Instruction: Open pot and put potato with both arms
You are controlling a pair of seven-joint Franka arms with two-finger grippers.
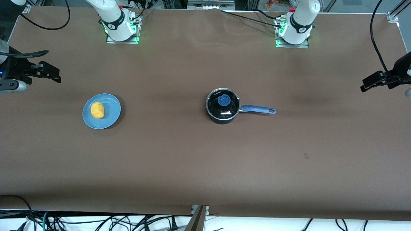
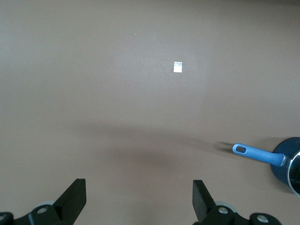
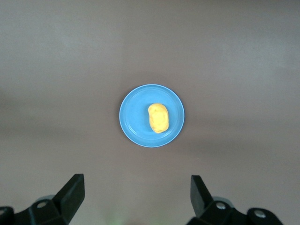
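Observation:
The black pot (image 1: 223, 110) stands mid-table with its glass lid and blue knob (image 1: 223, 100) on, its blue handle (image 1: 258, 109) pointing toward the left arm's end. The yellow potato (image 1: 97, 110) lies on a light-blue plate (image 1: 110, 106) toward the right arm's end. My left gripper (image 1: 364, 85) hangs open over the table's edge at its own end; its wrist view shows its open gripper (image 2: 139, 187), the handle (image 2: 255, 153) and part of the pot (image 2: 287, 161). My right gripper (image 1: 57, 74) hangs open over its end; beyond its open gripper (image 3: 137, 185) its wrist view shows potato (image 3: 158, 118) and plate (image 3: 133, 115).
Brown cloth covers the whole table. A small pale mark (image 1: 306, 156) lies on it nearer the front camera than the pot handle, also visible as a small pale mark (image 2: 177, 67) in the left wrist view. Both arm bases (image 1: 120, 29) stand along the back edge. Cables hang off the front edge.

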